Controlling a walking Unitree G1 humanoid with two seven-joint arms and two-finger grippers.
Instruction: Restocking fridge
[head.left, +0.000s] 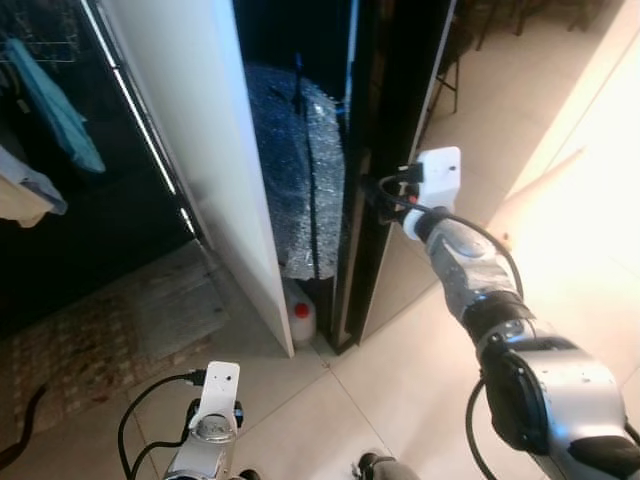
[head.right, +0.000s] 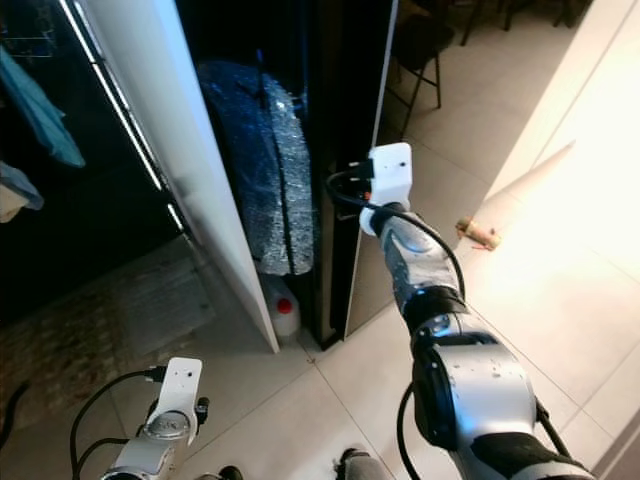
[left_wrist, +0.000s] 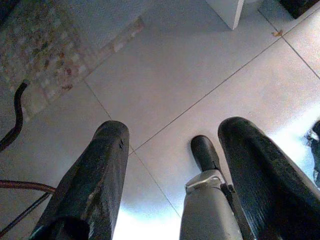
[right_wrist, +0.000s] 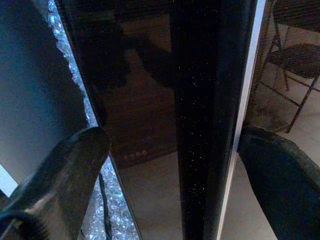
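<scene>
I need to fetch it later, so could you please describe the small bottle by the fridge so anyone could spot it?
Find the tall black fridge and the white panel to its left. On the floor in the gap between them, under a silvery bubble-wrap bundle, stands a white plastic bottle; its red cap sets it apart.

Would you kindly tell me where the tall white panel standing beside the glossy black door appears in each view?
Left eye view: tall white panel, upper centre-left, slanting down to the floor.
Right eye view: upper left, same slant.
Left wrist view: its bottom corner on the tiles.
Right wrist view: shaded grey surface.
Shared landmark: silvery bubble wrap beside it, in the eye and right wrist views.
</scene>
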